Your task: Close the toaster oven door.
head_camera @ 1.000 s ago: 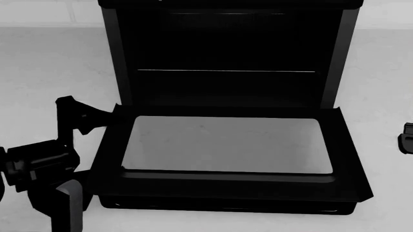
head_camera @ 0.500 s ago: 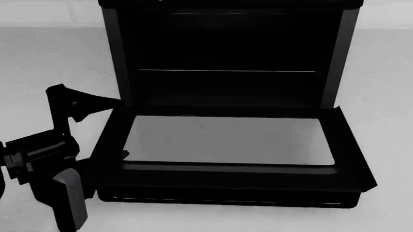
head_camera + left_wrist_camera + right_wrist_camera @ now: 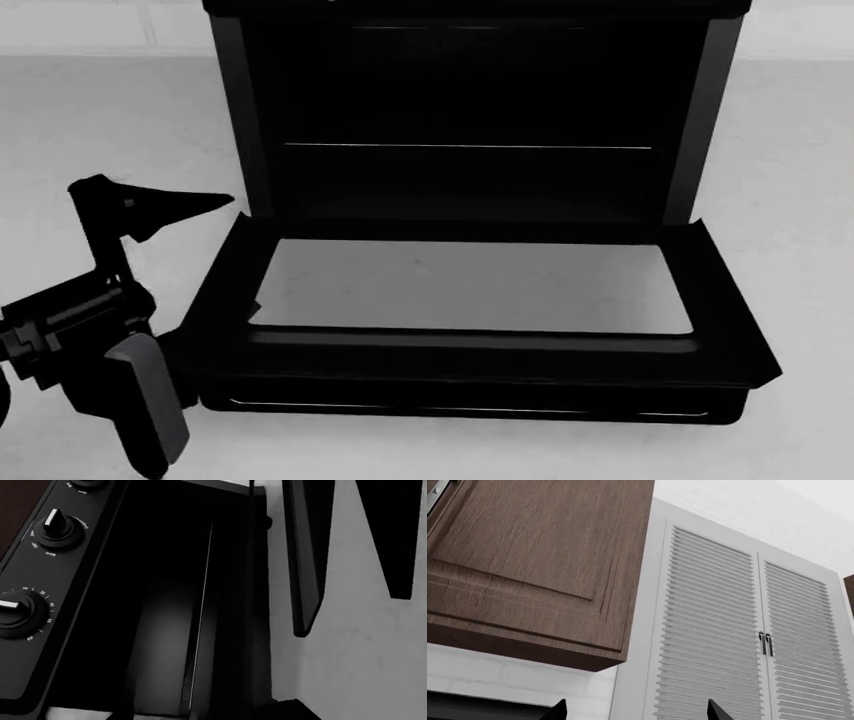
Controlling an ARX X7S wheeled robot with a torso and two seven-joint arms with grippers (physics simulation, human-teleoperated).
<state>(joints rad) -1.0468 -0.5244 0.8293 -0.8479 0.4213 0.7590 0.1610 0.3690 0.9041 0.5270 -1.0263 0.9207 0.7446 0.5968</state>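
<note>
**Door down flat, left fingers spread beside it**

In the head view the left gripper [image 3: 154, 205] sits at the left, just off the rear left corner of the door [image 3: 474, 290]. Its fingers [image 3: 187, 203] are black, pointed wedges; the one seen clearly tapers to a sharp tip aimed at the oven [image 3: 474, 110]. In the left wrist view two dark tips at the bottom edge stand well apart with the oven in view between them, so the fingers are wide open and hold nothing. Whether a tip touches the door's edge cannot be told.

The door lies open, folded down nearly flat on the desk in front of the oven. It is a wide matte black frame around a smooth grey glass pane with rounded corners; a long black bar handle [image 3: 467, 400] runs along its near edge.

The oven is a large black box with a dark cavity, crossed by a thin bright wire rack [image 3: 467, 146]. The left wrist view shows its control panel with round, ridged knobs [image 3: 57, 527] ringed by small white markings.

The right gripper [image 3: 637, 711] shows only as two small black tips, set apart with nothing between them, pointing at a brown wood-grain cabinet [image 3: 540, 565] and white louvred doors [image 3: 747, 630].
</note>
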